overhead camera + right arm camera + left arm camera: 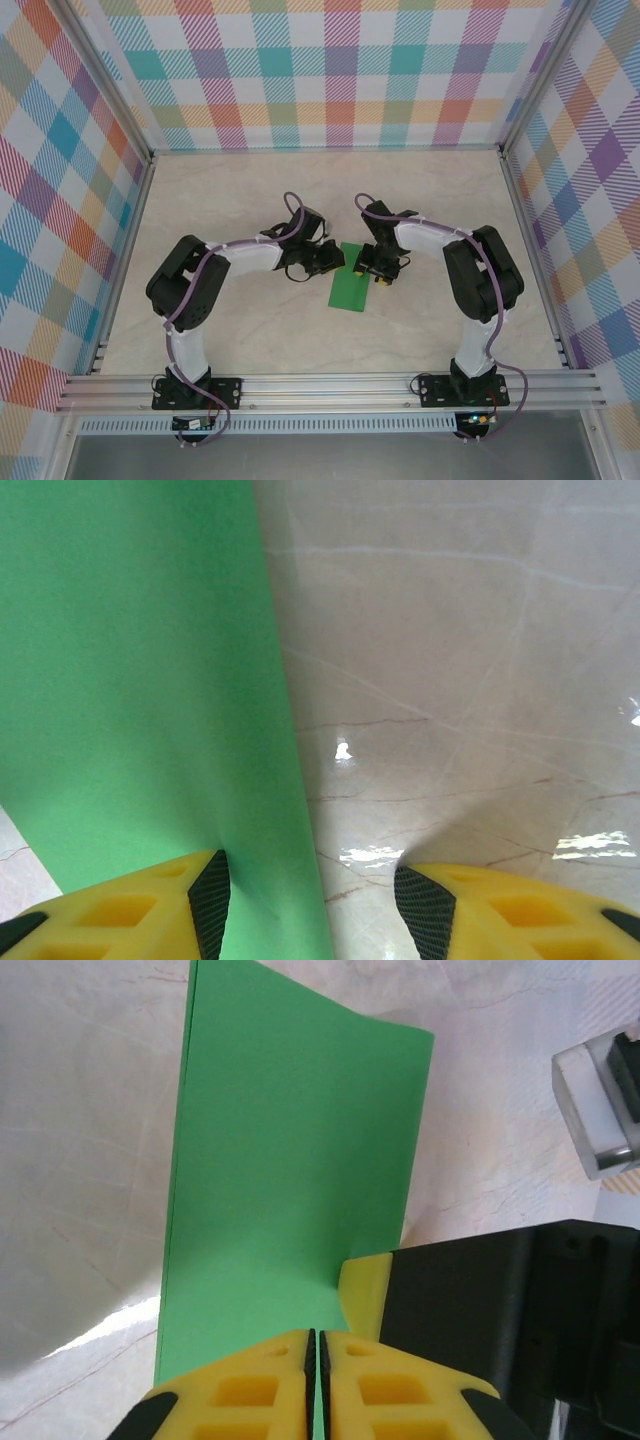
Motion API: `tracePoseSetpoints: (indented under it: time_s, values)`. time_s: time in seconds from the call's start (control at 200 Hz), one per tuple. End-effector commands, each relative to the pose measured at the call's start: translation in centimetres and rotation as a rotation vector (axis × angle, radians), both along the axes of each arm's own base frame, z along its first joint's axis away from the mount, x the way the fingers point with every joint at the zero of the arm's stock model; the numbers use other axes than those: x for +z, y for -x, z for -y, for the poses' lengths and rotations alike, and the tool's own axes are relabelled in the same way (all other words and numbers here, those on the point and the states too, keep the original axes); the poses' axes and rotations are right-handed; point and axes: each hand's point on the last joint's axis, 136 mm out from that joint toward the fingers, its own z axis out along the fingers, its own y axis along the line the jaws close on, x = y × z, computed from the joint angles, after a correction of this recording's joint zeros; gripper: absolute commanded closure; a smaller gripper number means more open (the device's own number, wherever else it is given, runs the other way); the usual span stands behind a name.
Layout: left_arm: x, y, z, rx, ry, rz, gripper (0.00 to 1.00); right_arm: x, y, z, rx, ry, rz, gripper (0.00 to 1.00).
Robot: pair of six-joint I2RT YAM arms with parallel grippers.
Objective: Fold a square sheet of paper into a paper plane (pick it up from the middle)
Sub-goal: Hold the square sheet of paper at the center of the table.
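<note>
Left end effector [312,1360] is pinching shut on the square sheet of paper [290,1160], which is stretching ahead of its fingertips over the tabletop [80,1160]. Opposite, the right end effector [318,885] is standing open, one finger touching the sheet's edge. Lifting slowly with the layers aligned looks wisest. Behind them, the left arm [215,268] and right arm [470,262] are bending at the elbow, wrists reaching inward.

The left pincer [312,1345] is pinched onto the near edge of the square sheet of paper [290,1160].
</note>
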Motion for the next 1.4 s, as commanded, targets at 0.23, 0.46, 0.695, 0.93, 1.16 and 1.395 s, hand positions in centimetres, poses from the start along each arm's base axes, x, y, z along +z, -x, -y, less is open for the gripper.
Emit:
tracePoseSetpoints:
  time_s: [0.23, 0.46, 0.695, 0.93, 1.16, 1.395]
  values:
    - [-1.9, 1.2, 0.9, -0.054, -0.020, -0.063, 0.93, -7.3, 3.7, 3.8, 0.018, 0.174, -0.146, 0.46]
    - [-3.6, 1.7, 0.2, -0.040, -0.066, -0.101, 0.94, -7.4, 3.7, 3.8, 0.018, 0.176, -0.147, 0.46]
    - [-6.1, 2.6, -1.5, -0.006, -0.148, -0.149, 0.98, -7.4, 3.8, 3.9, 0.020, 0.179, -0.150, 0.46]
    - [-7.8, 3.7, -2.9, 0.012, -0.201, -0.181, 1.00, -5.0, 2.6, 2.8, 0.021, 0.126, -0.098, 0.46]
    - [-8.8, 4.4, -4.1, 0.009, -0.255, -0.197, 1.00, 3.7, -0.2, 1.5, 0.001, 0.020, 0.087, 0.40]
    - [-9.4, 5.1, -5.1, 0.019, -0.311, -0.226, 1.00, 9.0, -0.6, -1.0, 0.035, -0.176, 0.200, 0.43]
